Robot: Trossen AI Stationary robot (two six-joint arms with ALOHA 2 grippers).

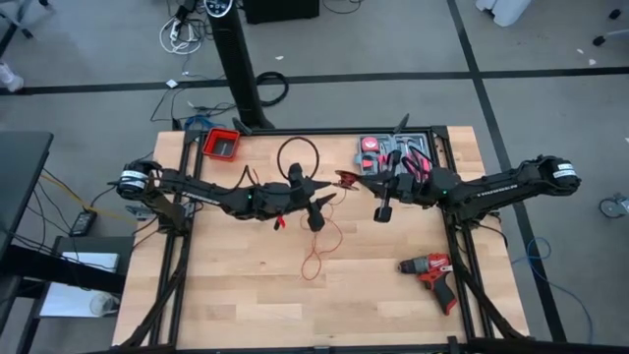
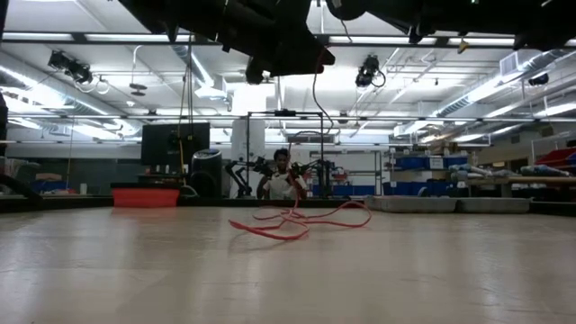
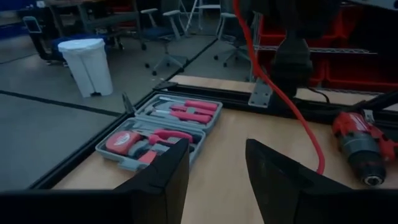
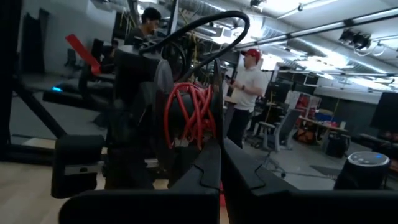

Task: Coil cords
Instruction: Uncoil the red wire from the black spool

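Both grippers aloft: left (image 3: 214, 171) open; right (image 4: 219, 163) pinching wound cords (image 4: 189, 118), seen wrist-side and from above.

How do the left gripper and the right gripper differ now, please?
The left gripper has its fingers open with nothing between them; the right gripper is shut, its fingers meeting. In the high view the left gripper sits mid-table near the loose red cord, the right gripper nearer the tool case. Both are dark, two-fingered.
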